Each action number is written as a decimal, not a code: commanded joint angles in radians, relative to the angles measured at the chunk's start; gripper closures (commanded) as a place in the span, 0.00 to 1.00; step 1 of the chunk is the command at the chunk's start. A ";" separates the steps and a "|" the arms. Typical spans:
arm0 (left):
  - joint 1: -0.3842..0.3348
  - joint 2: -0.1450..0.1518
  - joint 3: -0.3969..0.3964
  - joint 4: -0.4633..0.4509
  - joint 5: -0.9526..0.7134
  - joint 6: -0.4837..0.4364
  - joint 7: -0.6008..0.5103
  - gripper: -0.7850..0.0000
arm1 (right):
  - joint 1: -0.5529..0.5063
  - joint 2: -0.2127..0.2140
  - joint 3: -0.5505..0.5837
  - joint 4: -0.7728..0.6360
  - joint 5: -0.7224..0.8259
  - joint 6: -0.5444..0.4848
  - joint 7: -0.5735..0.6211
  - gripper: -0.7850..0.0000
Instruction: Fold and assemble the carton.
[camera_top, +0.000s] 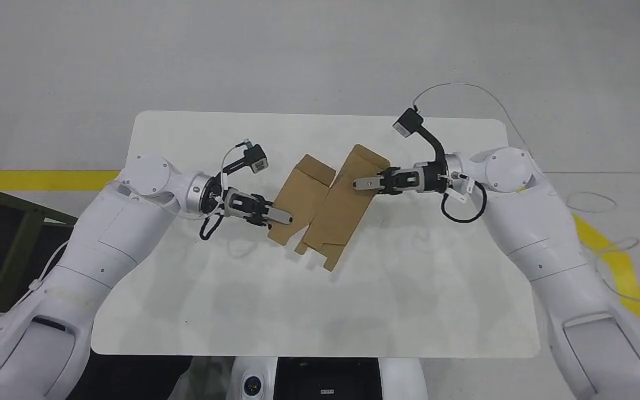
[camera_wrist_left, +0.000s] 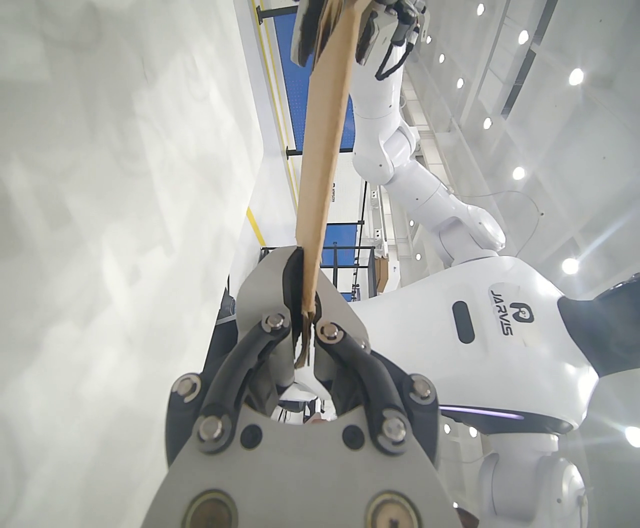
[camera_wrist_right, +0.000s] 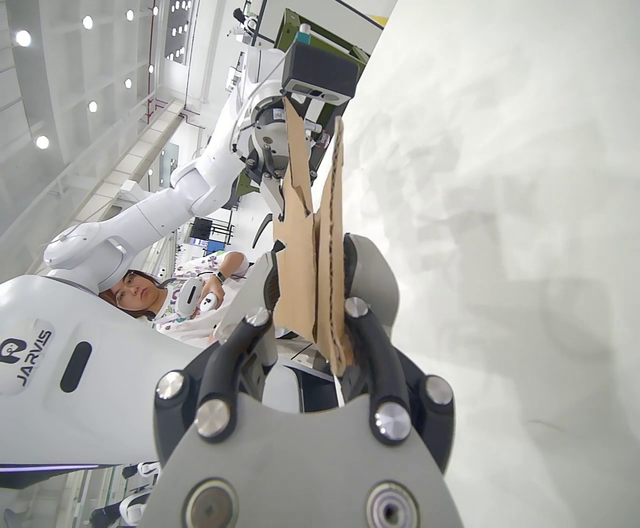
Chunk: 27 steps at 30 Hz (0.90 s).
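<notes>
At the left pincer (camera_wrist_left: 304, 285): clenched on the carton (camera_wrist_left: 325, 150), one thin edge nipped deep in its grip. Beyond its tips, card running straight out, edge-on, towards the right pincer (camera_wrist_right: 310, 270). There: grasping the opposite edge, two brown layers caught together and parting slightly just ahead of the tips.

Held from both ends, probably to keep the flattened blank taut and off the table (camera_top: 450, 300), ready for pressing the ends together to pop it into a tube.

Between the two pincers, seen from above: two joined panels, slanted, with notched flaps nearer the left pincer than the right.

Wholly lifted, clear of the table beneath the pincers. Crease lines and flap count unclear. Broad faces of the card lost edge-on from either wrist. Exact bite of the right pincer partly masked by the card itself.
</notes>
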 joint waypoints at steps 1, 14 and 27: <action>0.002 0.000 -0.002 0.000 0.001 0.001 -0.001 1.00 | 0.003 0.002 -0.007 0.002 0.008 -0.002 -0.002 0.85; 0.012 -0.002 -0.017 -0.015 0.005 0.011 -0.011 1.00 | 0.031 0.012 -0.058 0.030 0.026 -0.017 -0.017 1.00; -0.010 -0.008 -0.053 0.050 -0.019 -0.001 0.001 0.00 | 0.049 0.013 -0.072 0.060 0.077 -0.078 -0.078 1.00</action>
